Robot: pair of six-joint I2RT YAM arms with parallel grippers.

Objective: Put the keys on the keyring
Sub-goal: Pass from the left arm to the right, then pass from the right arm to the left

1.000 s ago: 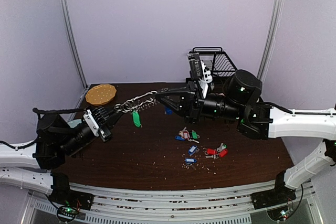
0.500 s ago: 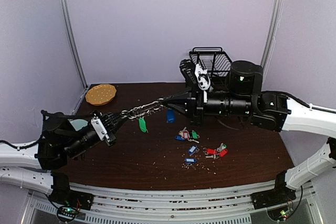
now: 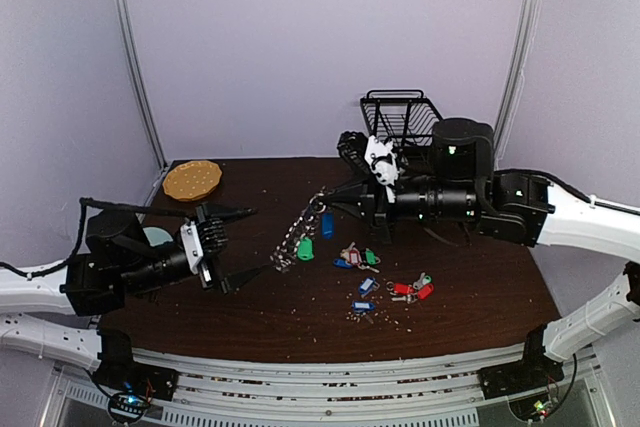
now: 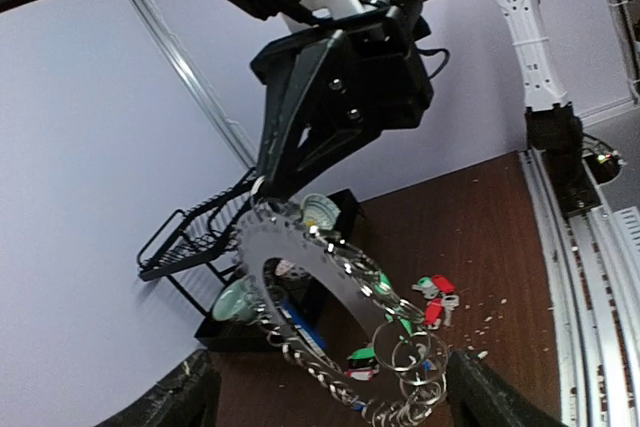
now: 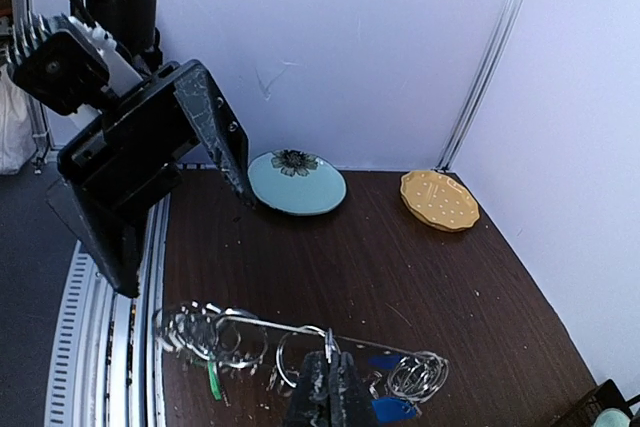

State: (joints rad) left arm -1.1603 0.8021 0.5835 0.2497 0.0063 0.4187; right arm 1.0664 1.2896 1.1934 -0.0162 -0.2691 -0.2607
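The keyring (image 3: pixel 298 235) is a loop of linked silver rings that hangs slanting from my right gripper (image 3: pixel 324 201), which is shut on its upper end. A green-tagged key (image 3: pixel 305 248) and a blue-tagged one (image 3: pixel 327 224) dangle from it. My left gripper (image 3: pixel 244 245) stands open just left of the ring's low end, touching nothing. In the left wrist view the keyring (image 4: pixel 405 352) swings blurred between my spread fingers. Loose keys (image 3: pixel 357 258) with red, blue and green tags (image 3: pixel 411 289) lie on the table at centre right. In the right wrist view the keyring (image 5: pixel 250 322) is pinched in my shut fingertips (image 5: pixel 328 387).
A black wire dish rack (image 3: pixel 405 117) stands at the back right, with a cup (image 4: pixel 238 299) in it. A yellow plate (image 3: pixel 192 179) lies at the back left. A pale blue plate (image 5: pixel 297 182) lies by the left arm. Crumbs are scattered near the loose keys.
My left gripper has let go of the keyring and opened wide. The ring's left end has dropped, so it now hangs from the right gripper alone.
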